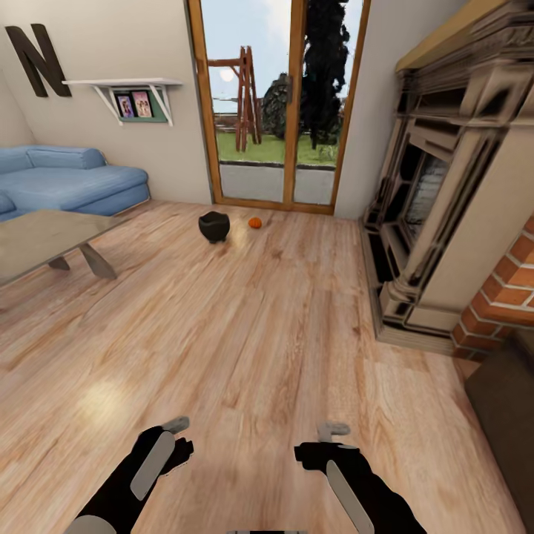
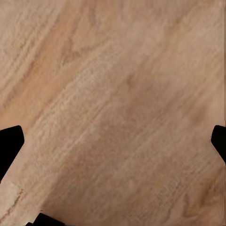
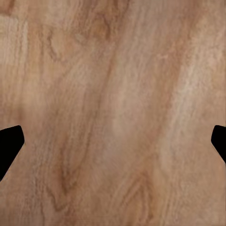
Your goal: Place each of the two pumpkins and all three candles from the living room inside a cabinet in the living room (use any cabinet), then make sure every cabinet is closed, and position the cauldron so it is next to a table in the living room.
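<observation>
Two empty grippers, left [image 1: 180, 436] and right [image 1: 323, 439], both spread wide over bare floor. Pumpkin [image 1: 254, 222] sits far ahead beside the cauldron [image 1: 213, 226]; I'd roll up close before reaching.

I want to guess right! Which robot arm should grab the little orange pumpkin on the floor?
Probably the right gripper: the pumpkin sits right of the cauldron. Both grippers are open, empty and far away.
</observation>
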